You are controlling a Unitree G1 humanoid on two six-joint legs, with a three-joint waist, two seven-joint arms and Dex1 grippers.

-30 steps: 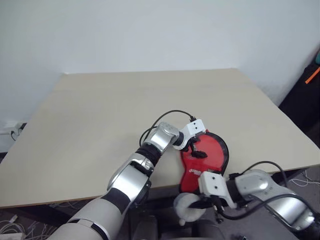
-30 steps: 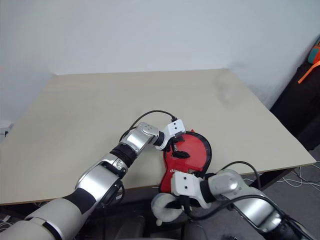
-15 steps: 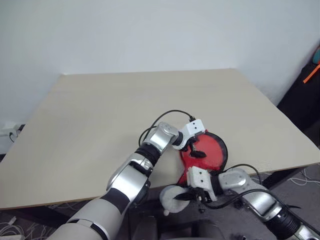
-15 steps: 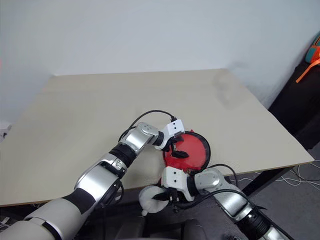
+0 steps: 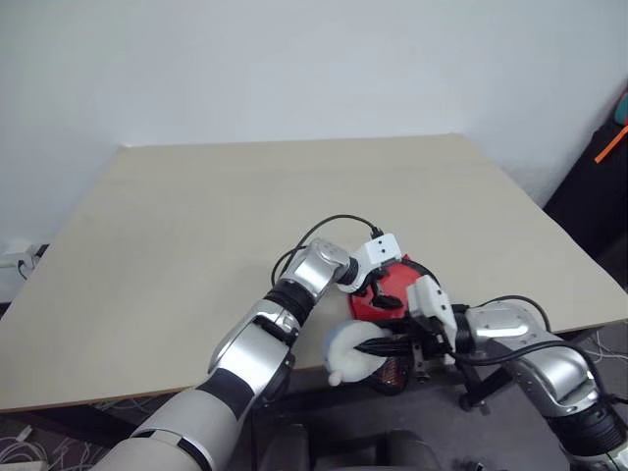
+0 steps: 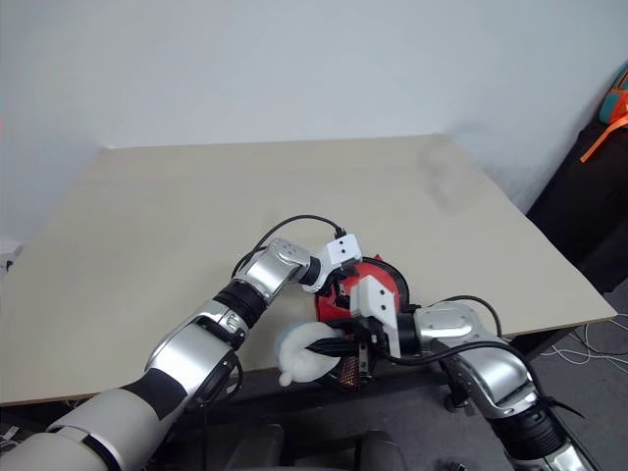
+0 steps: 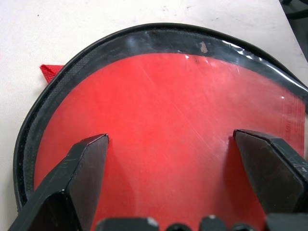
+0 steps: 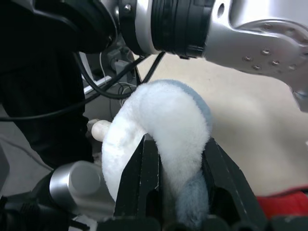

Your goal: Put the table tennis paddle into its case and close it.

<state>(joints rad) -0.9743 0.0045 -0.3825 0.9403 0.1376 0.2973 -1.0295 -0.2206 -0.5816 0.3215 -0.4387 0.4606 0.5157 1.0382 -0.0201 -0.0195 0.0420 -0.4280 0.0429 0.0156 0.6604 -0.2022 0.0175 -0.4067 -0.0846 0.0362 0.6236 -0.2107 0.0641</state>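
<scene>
- The paddle (image 7: 163,130) lies at the near edge of the table (image 5: 196,226), toward the right corner, with its red face up.
- It is already inside the case (image 7: 43,115): in the left wrist view a black piped rim runs around the red face and a clear layer shines over it. A small red label (image 7: 48,72) sticks out beside the rim.
- The part of the case toward the handle hangs over the near edge. It is partly hidden, so I cannot tell whether the handle is fully inside.
- The left pincer (image 5: 378,292) rests over the red face, its two fingers spread wide apart, one on each side of the face. It grips nothing; I judge it presses the case down so that it does not slide off the table.
- The right pincer (image 5: 378,345) is just in front of the near edge, below the left one. Its fingers are clamped on a soft white and pale blue fluffy thing (image 8: 163,125), which bulges out between them.
- I cannot say what this fluffy thing is. It may be attached to the case, perhaps as a pull for the closure, but the pictures do not show the link.
- My judgement: the paddle is in, and closing the case is the step that remains.
</scene>
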